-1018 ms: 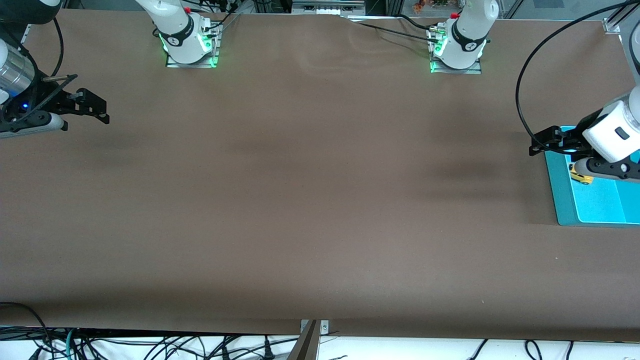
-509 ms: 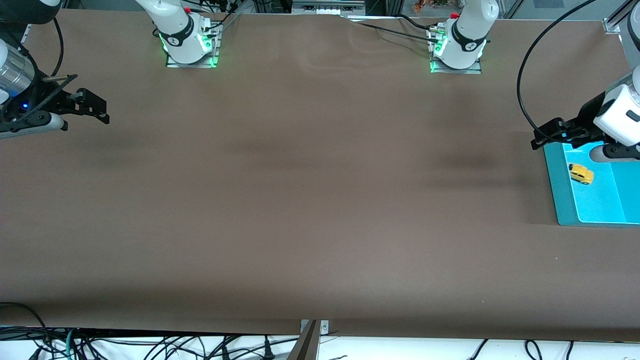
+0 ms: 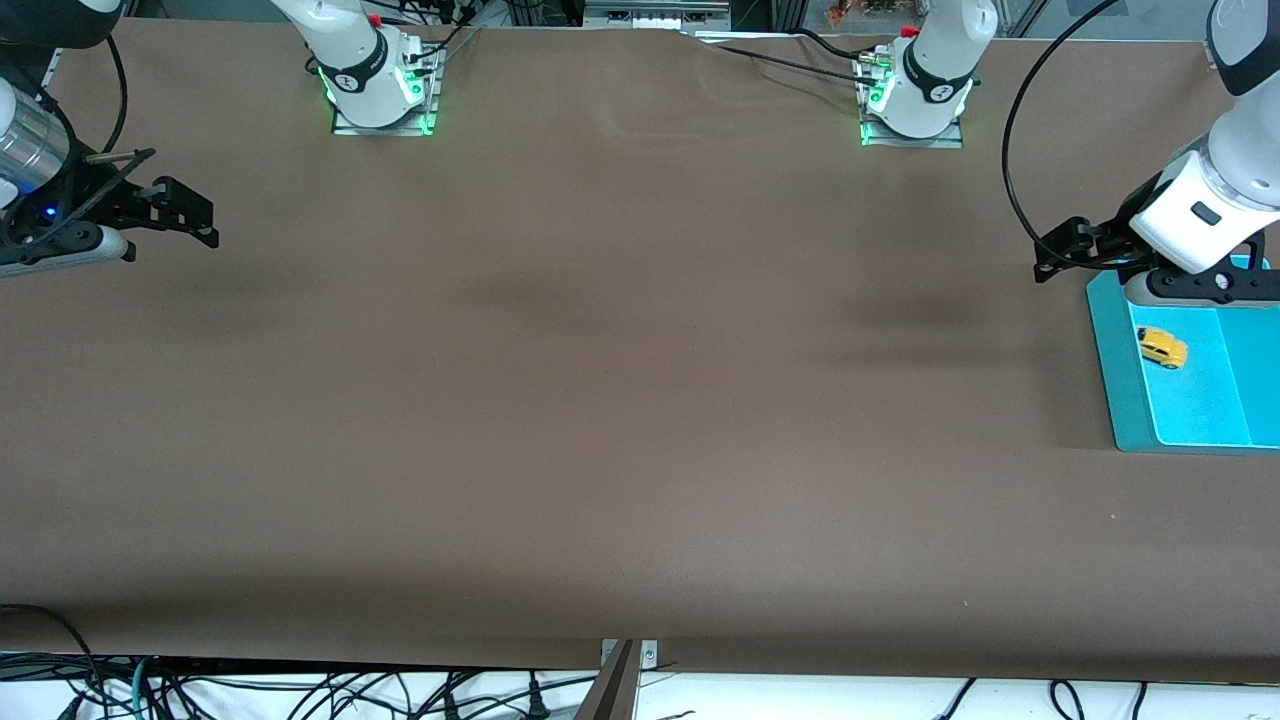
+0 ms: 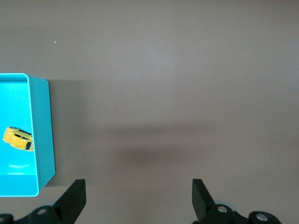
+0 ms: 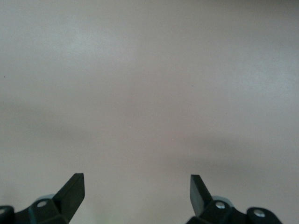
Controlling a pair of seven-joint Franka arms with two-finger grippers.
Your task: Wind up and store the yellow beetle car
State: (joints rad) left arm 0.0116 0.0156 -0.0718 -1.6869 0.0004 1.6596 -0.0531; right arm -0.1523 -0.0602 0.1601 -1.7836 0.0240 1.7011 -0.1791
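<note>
The yellow beetle car [image 3: 1162, 347] lies inside a shallow turquoise tray [image 3: 1110, 370] at the left arm's end of the table. It also shows in the left wrist view [image 4: 18, 138], inside the tray [image 4: 43, 130]. My left gripper [image 3: 1062, 250] is open and empty, up in the air over the bare table beside the tray's corner. Its two fingers [image 4: 74, 198] stand wide apart over the brown surface. My right gripper [image 3: 195, 218] is open and empty, waiting over the right arm's end of the table, and its view shows only bare table [image 5: 149, 93].
The brown table [image 3: 600, 400] stretches between the two arms. The arm bases [image 3: 378, 90] stand along the edge farthest from the front camera. Cables hang below the table's near edge [image 3: 300, 690].
My left gripper has risen and drawn away from the tray toward the table's middle, leaving the yellow car lying uncovered in the tray. The right arm has not moved.
</note>
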